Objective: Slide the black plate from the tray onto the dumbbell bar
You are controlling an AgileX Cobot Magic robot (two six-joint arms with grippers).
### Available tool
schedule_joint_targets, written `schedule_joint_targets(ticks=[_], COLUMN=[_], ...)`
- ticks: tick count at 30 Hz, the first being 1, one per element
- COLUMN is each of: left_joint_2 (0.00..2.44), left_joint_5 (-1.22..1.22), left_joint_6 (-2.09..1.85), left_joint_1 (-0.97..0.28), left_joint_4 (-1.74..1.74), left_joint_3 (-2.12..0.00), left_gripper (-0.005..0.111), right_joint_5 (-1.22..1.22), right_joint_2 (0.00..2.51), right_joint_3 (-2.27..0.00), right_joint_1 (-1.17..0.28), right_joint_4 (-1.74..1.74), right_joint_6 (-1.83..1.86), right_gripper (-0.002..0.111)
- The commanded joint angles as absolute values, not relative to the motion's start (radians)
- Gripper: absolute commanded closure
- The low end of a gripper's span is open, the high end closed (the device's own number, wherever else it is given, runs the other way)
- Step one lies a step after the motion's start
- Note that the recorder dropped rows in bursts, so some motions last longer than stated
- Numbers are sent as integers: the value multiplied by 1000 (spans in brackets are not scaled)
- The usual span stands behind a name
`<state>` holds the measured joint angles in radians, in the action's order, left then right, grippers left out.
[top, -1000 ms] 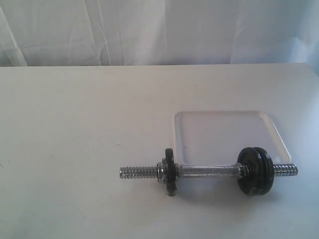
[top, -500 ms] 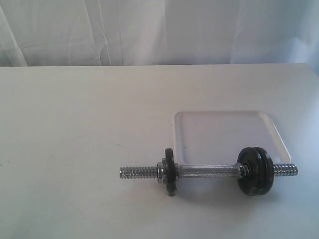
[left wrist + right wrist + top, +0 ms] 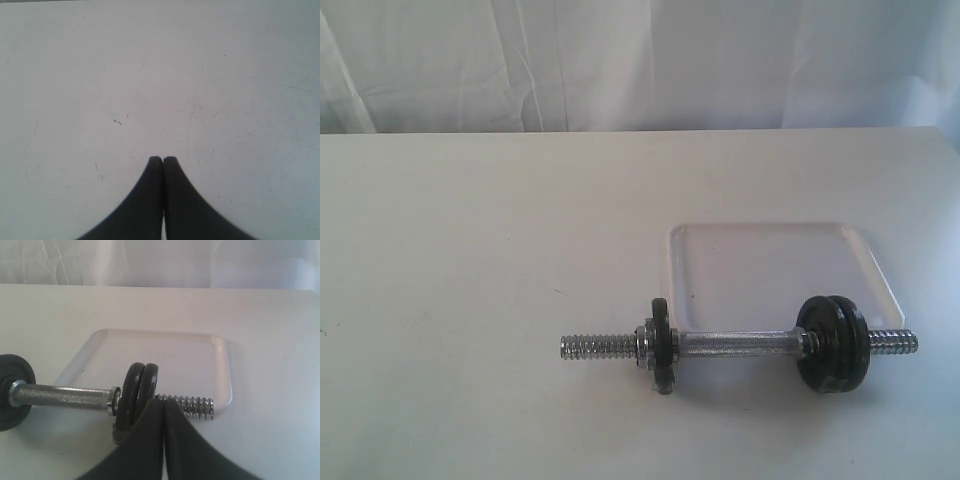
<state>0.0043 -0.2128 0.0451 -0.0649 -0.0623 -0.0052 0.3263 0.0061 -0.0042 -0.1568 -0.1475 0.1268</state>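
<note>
The dumbbell bar [image 3: 735, 347] lies on the table along the front rim of the tray [image 3: 770, 265], which holds nothing. Two black plates [image 3: 832, 343] sit side by side on the bar's right part, and one black disc [image 3: 660, 345] sits with a collar nut on its left part. In the right wrist view my right gripper [image 3: 164, 402] is shut and empty, in front of the pair of plates [image 3: 140, 395] and the bare threaded end [image 3: 197, 406]. My left gripper [image 3: 162, 160] is shut over bare table. Neither gripper shows in the exterior view.
The white tabletop [image 3: 470, 260] stretches to the left of the bar. A white cloth backdrop [image 3: 620, 60] hangs behind the table's far edge. The tray's far corner [image 3: 220, 342] lies beyond the bar in the right wrist view.
</note>
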Motion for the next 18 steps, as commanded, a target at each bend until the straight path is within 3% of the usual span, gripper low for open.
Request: schedule_joint_targets(ticks=[1,11,18], left_joint_2=[0,0,0], left_joint_5=[-209,-209,-209], left_joint_6=[50,50,50], left_joint_1=[-71,-71,-71], left_joint_4=[-74,-74,-74], left_joint_3=[0,0,0], left_gripper=[107,107,107], right_joint_5=[319,319,316], right_joint_2=[0,0,0], right_joint_3=[0,0,0], right_joint_1=[-202,-236,-236], right_joint_4=[-140,-117,80], right_joint_6=[131,131,131], right_gripper=[108,108,108])
